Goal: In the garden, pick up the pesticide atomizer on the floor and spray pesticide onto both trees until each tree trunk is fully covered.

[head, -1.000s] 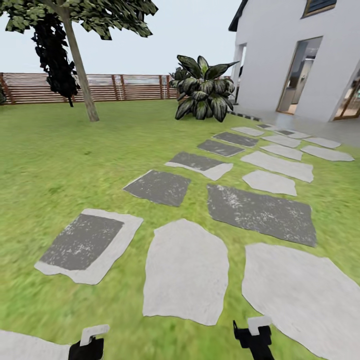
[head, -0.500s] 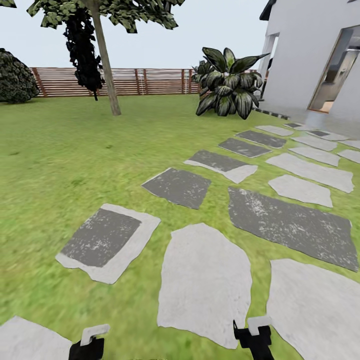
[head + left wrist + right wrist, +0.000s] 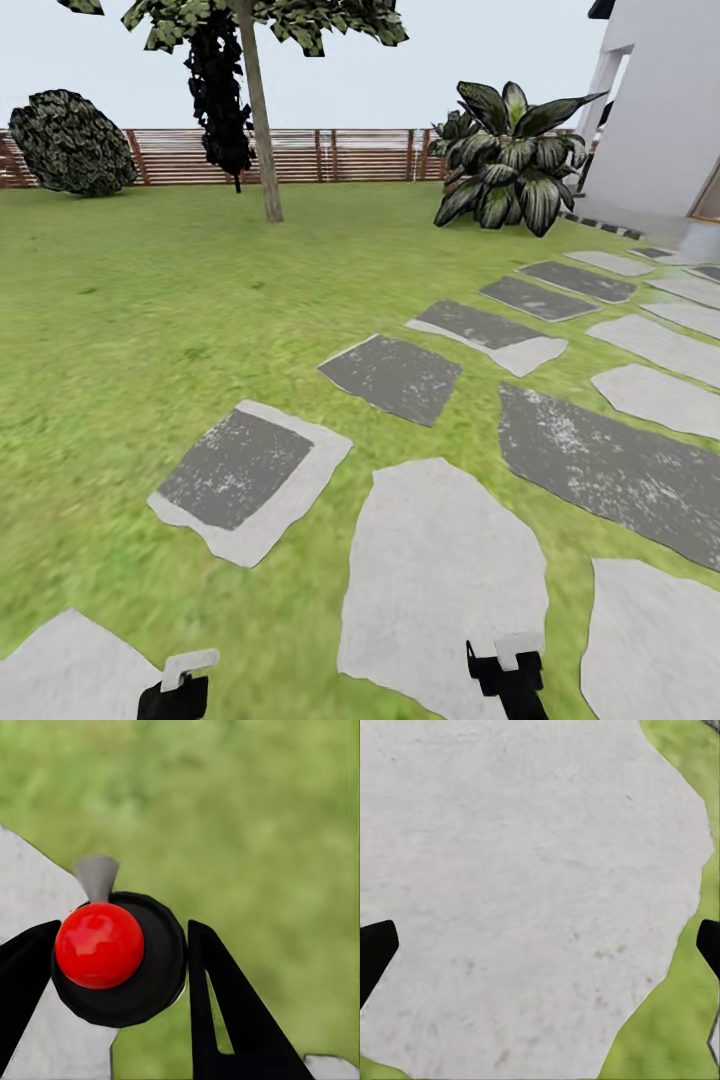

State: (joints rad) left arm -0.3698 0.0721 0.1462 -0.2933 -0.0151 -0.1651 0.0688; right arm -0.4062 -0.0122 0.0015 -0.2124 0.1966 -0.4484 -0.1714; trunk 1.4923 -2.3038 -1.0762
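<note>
The pesticide atomizer (image 3: 159,967), a near-black round body with a red top and a small grey nozzle, sits between the black fingers of my left gripper (image 3: 120,937), which is shut on it. In the head view that left gripper (image 3: 175,692) is at the bottom edge over grass. My right gripper (image 3: 545,941) is open and holds nothing, hanging over a pale stepping stone (image 3: 525,870); the head view has it low down (image 3: 505,675). One tree (image 3: 258,130) with a bare pale trunk stands far ahead on the lawn, near the slat fence (image 3: 350,155).
Grey stepping stones (image 3: 440,570) run from my base toward the white house (image 3: 660,110) at the right. A broad-leaved plant (image 3: 510,155) grows by the house, a black conifer (image 3: 220,100) behind the tree, and a round bush (image 3: 72,142) at the far left.
The head view has swung to the left: tree, plant and stones have slid right in the picture, the bush has come in, the house doors have left. Both grippers keep their places.
</note>
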